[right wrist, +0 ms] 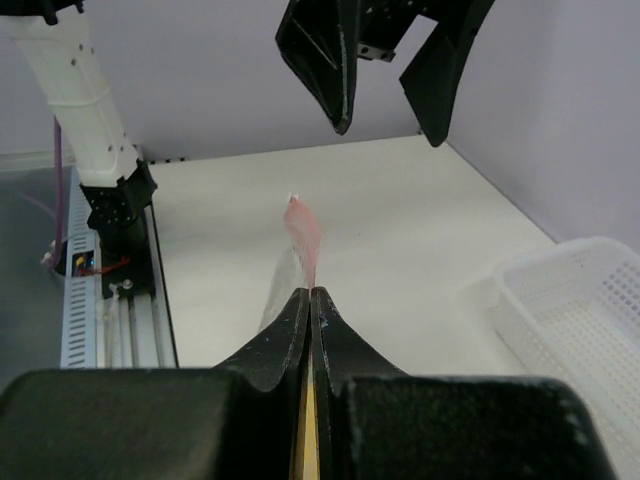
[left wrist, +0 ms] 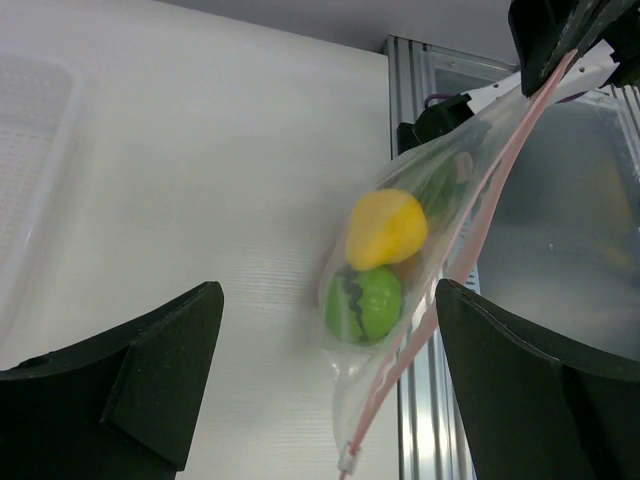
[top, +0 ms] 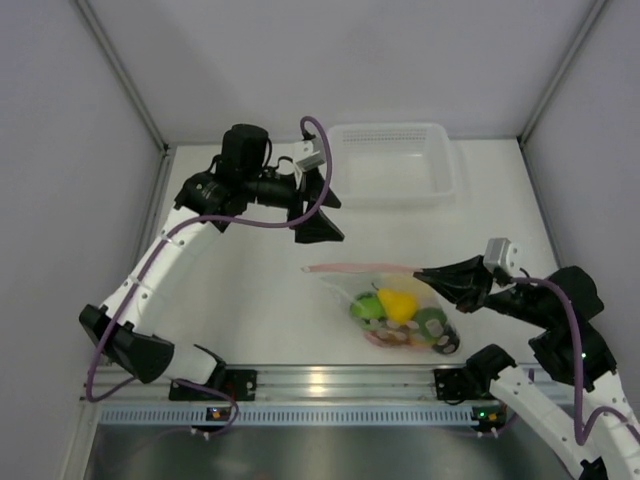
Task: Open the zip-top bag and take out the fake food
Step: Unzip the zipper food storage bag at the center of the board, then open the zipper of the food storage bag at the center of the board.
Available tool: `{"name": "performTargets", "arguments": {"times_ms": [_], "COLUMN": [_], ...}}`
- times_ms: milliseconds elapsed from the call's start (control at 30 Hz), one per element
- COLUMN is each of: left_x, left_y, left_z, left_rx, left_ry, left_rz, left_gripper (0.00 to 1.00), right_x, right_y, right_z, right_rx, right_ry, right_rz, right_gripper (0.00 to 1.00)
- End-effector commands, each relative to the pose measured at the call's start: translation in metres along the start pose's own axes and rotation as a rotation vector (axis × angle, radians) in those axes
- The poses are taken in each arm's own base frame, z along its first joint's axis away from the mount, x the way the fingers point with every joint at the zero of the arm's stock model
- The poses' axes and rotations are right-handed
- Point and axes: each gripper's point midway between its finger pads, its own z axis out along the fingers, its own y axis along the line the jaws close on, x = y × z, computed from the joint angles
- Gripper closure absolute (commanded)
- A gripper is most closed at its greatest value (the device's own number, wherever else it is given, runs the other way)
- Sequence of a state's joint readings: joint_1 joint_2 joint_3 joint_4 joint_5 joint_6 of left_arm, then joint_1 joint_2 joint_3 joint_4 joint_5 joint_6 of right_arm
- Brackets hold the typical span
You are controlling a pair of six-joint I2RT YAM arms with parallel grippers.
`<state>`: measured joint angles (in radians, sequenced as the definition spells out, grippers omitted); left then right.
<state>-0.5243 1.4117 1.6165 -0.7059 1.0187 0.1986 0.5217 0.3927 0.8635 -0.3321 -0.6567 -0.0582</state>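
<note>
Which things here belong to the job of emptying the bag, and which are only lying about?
Job: zip-top bag; fake food inside it; right gripper, shut on the bag's zip strip; left gripper, open.
Lying about: white perforated tray.

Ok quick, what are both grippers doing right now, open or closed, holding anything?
Left gripper: open, holding nothing.
Right gripper: shut on the zip-top bag, at its pink zip edge.
</note>
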Motion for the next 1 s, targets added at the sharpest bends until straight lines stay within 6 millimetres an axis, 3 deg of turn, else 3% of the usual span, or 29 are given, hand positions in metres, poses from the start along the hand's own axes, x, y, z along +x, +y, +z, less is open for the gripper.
{"name": "performTargets", "arguments": {"times_ms": [0, 200, 333, 633, 767, 867, 967], "left_x": [-0.007, 0.003, 0.011, 0.039, 0.05, 0.051, 0.048], "left_y": [0.003, 0.013, 0.0, -0.017, -0.024, -0.035, -0.032], "left_z": [0.007, 0.006, 0.001, 0.002, 0.023, 0.03, 0.029], "left_rx": [-0.01, -0.073, -0.057, -0.002, -0.081, -0.062, -0.092], "left_ry": [-0.003, 0.02, 0.019, 0.047, 0.127, 0.119, 0.096], "left_rz": [0.034, 0.029, 0.051, 0.099, 0.154, 0.166, 0.154], "left_gripper": [0.07, 0.06, 0.06, 0.1, 0.14, 0.15, 0.12], "right_x": [-0.006, 0.019, 0.034, 0.027, 0.025, 0.026, 0.033], "right_y": [0.009, 0.018, 0.023, 0.023, 0.023, 0.019, 0.018], "right_z": [0.008, 0.027, 0.03, 0.025, 0.024, 0.023, 0.024], "right_rx": [-0.094, -0.215, -0.26, -0.245, -0.235, -0.209, -0.209], "right_ry": [-0.049, -0.028, -0.011, -0.014, -0.026, -0.016, 0.01], "right_rz": [-0.067, 0.024, 0.049, 0.021, 0.009, 0.009, 0.027], "right_gripper": [1.0, 1.0, 1.0, 1.0, 1.0, 1.0, 1.0]}}
